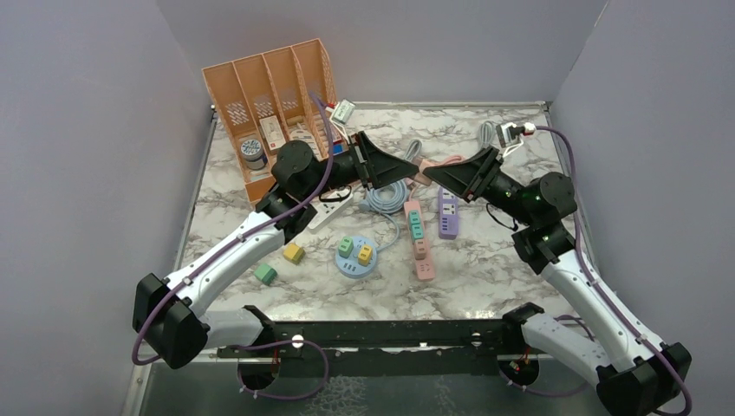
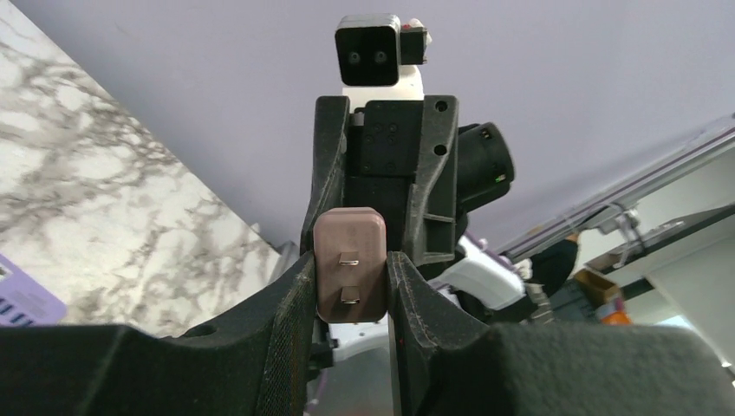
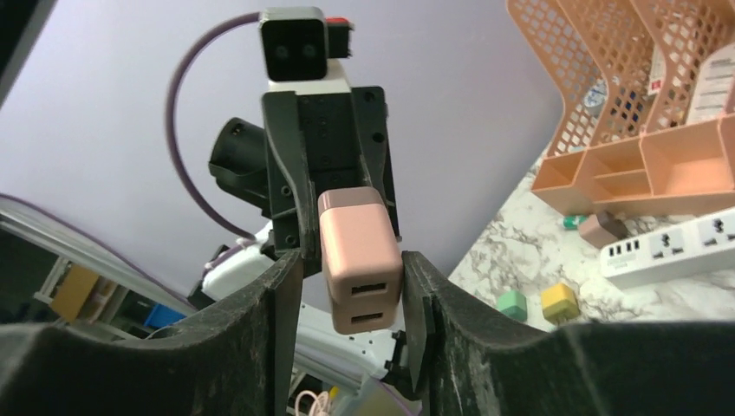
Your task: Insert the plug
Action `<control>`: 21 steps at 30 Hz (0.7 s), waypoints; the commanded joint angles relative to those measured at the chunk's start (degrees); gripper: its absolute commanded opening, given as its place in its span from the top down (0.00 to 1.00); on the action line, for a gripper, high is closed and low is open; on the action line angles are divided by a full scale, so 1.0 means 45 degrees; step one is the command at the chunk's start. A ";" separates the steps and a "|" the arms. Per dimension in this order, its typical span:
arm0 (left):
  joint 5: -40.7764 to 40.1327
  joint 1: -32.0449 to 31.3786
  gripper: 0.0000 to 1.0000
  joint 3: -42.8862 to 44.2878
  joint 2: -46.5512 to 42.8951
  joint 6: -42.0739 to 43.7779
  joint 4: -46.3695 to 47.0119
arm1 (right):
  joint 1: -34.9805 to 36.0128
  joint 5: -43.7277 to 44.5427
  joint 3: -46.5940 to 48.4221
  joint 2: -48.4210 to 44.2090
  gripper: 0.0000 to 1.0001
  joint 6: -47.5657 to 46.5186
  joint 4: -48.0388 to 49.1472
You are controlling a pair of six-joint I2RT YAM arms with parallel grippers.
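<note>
A pink plug adapter [image 2: 350, 269] hangs in the air between my two grippers, which meet tip to tip above the table's middle. My left gripper [image 2: 350, 256] is shut on it, both fingers pressed on its sides, its two metal prongs facing the left wrist camera. My right gripper [image 3: 353, 260] stands open around the other end of the adapter [image 3: 360, 256], where two socket slots show; one finger touches it and a gap shows at the other. In the top view the left gripper [image 1: 414, 166] and the right gripper [image 1: 431, 172] meet above a pink power strip [image 1: 419, 234].
A purple power strip [image 1: 447, 214], a white one [image 1: 334, 208] and a round blue socket hub [image 1: 357, 257] lie on the marble table. A coiled blue cable [image 1: 387, 198], a yellow cube [image 1: 294, 253] and a green cube [image 1: 265, 274] lie nearby. An orange organizer [image 1: 269, 95] stands at the back left.
</note>
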 commanded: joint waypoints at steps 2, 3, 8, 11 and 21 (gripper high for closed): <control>-0.0495 -0.0016 0.91 -0.0257 -0.0500 -0.0335 0.0950 | 0.0082 -0.1128 -0.0485 0.0074 0.62 0.1539 0.2560; -0.0510 -0.0019 0.90 -0.0292 -0.0500 -0.0306 0.0950 | 0.0088 -0.1211 -0.0463 0.0117 0.66 0.1496 0.2578; -0.0585 -0.0014 0.87 -0.0531 -0.0500 -0.0268 0.0969 | 0.0088 -0.1671 -0.0126 0.0417 0.80 0.1056 0.2308; -0.0673 -0.0014 0.81 -0.0735 -0.0551 -0.0016 0.0969 | 0.0078 -0.1721 -0.0102 0.0491 0.88 0.0669 0.2121; -0.4036 0.0006 0.25 -0.2932 -0.2561 0.3250 -0.1725 | 0.0085 0.0819 0.1388 -0.0144 0.99 -0.6163 -0.6528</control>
